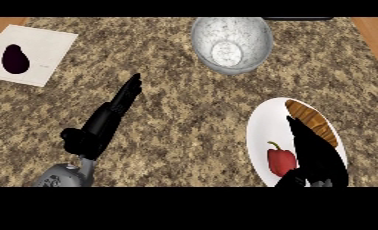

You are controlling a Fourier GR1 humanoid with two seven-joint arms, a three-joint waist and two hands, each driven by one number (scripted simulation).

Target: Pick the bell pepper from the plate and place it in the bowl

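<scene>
The red bell pepper (280, 159) lies on the white plate (262, 124), in the plate's lower half and toward its left side. Its long axis runs roughly from the plate's near edge toward its far edge, with the thin green stem at the far end, tipped slightly left, and the broad rounded body toward the near edge. On the plate's far right part sits a brown, ridged croissant.

The right hand (314, 149) hangs over the plate just right of the pepper, its fingers stretched straight out toward the plate's far edge, spread narrow and curled round nothing. The pepper sits right alongside the hand's left edge; actual contact cannot be judged from this view.

The speckled grey bowl (231, 44) stands beyond the plate and to its left, well apart from it. The left hand (111, 114) rests far left of the plate, fingers straight. Further left still, a white cutting board (44, 49) carries a dark purple eggplant (15, 59). All rest on the granite counter (184, 114).
</scene>
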